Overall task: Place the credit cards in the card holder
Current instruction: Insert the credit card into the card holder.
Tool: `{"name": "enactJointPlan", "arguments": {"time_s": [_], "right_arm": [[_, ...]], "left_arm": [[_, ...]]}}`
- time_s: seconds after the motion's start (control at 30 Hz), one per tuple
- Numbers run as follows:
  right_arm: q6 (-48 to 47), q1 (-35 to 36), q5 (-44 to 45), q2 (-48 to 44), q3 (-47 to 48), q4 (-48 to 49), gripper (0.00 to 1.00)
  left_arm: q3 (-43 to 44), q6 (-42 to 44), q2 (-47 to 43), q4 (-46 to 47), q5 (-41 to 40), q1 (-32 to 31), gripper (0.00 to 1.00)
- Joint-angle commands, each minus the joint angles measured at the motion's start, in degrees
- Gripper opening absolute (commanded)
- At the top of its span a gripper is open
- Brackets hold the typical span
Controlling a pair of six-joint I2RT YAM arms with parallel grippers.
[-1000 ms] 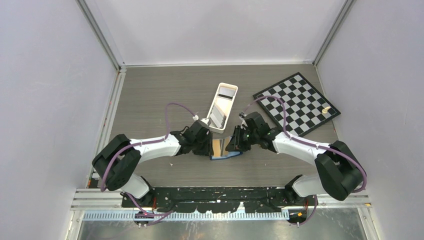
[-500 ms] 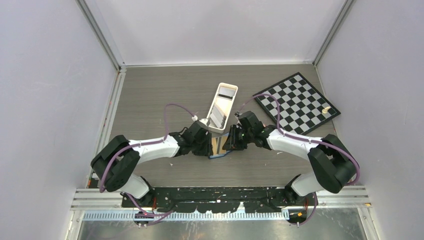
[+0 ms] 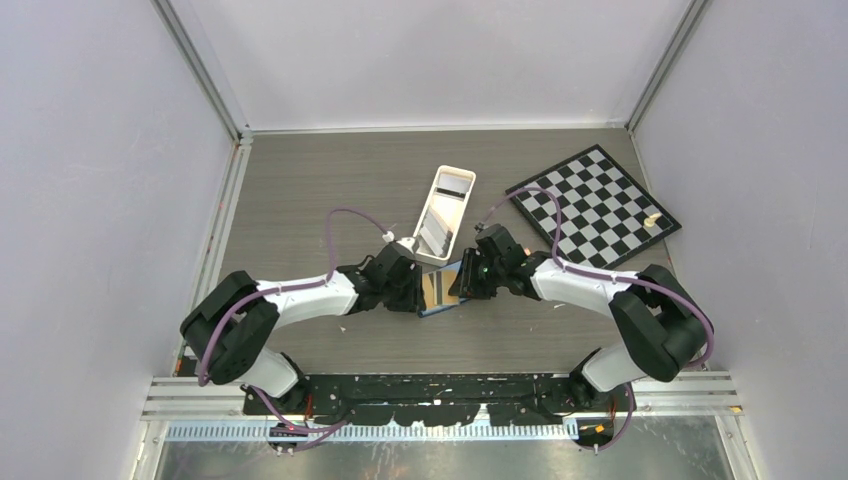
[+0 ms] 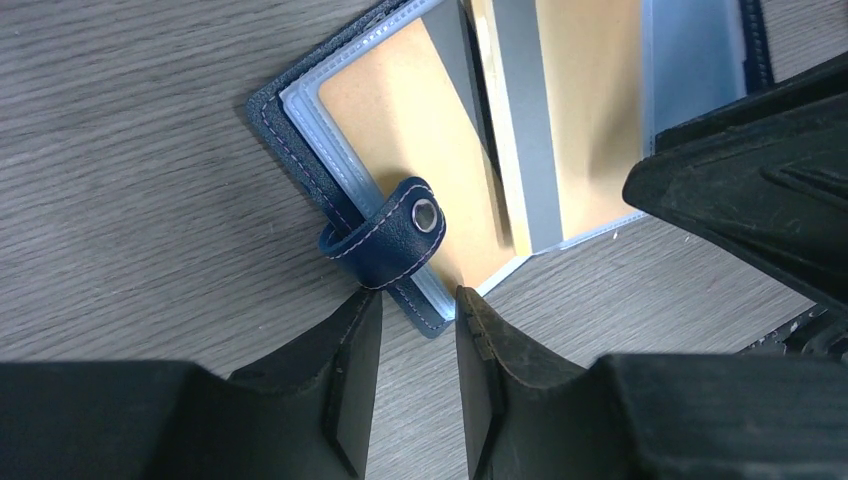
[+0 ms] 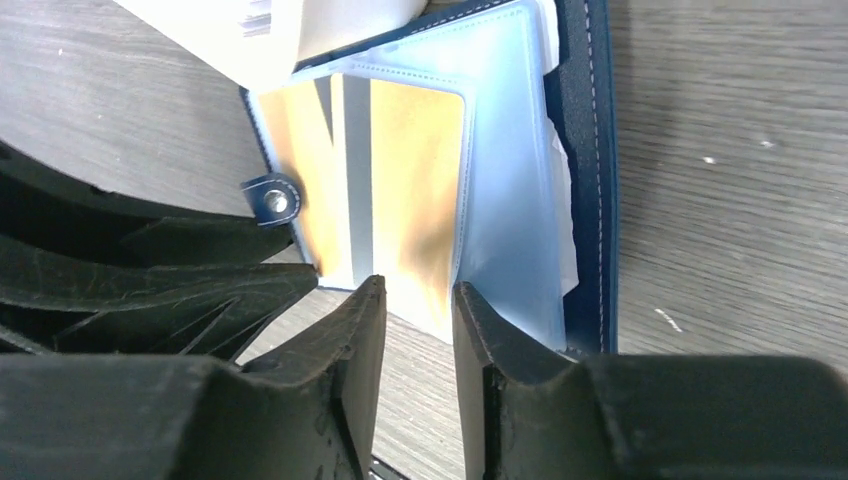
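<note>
One card holder (image 5: pixel 590 150), two gold cards (image 5: pixel 420 190) sleeved; my left gripper (image 4: pixel 418 300) and right gripper (image 5: pixel 418 290) face inward, jaws parted, empty.

Card holder (image 3: pixel 441 291) is lying open on the table (image 3: pixel 300 190), a bit nearer the near edge than ctr. It's sitting btwn left gripper (image 3: pixel 417 292) on its left & right gripper (image 3: pixel 461 284) on its right, both w/ tips at its edges. Two cards are sitting in its sleeves. Snap strap (image 4: pixel 385 232) is folding over its left edge. Tray (image 3: pixel 455 169) is lying just behind it, w/ cards (image 3: pixel 433 236) inside. Chessboard (image 3: pixel 594 207) is lying twd far right corner, w/ a small piece (image 3: pixel 652 219) sitting nr its right edge.
</note>
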Motion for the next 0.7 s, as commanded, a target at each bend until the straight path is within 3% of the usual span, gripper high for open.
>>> {"name": "enactJointPlan", "arguments": {"time_s": [0.0,0.17,0.67], "right_arm": [[0.12,0.32,5.77,-1.19,-0.32,1.58,0.4],[-2.62,-0.32,6.86,-2.3,0.74,-2.14,0.48],[-8.5,-6.95,-1.2,-1.85,1.45,-3.31,0.54]], "left_arm": [[-1.03,-0.1,0.53,0.48,0.45,0.45,0.34],[-0.34,0.62,2.38,0.23,-0.47,0.64,0.29],[0.62,1.63,4.56,0.13,-1.19,0.73,0.23]]}}
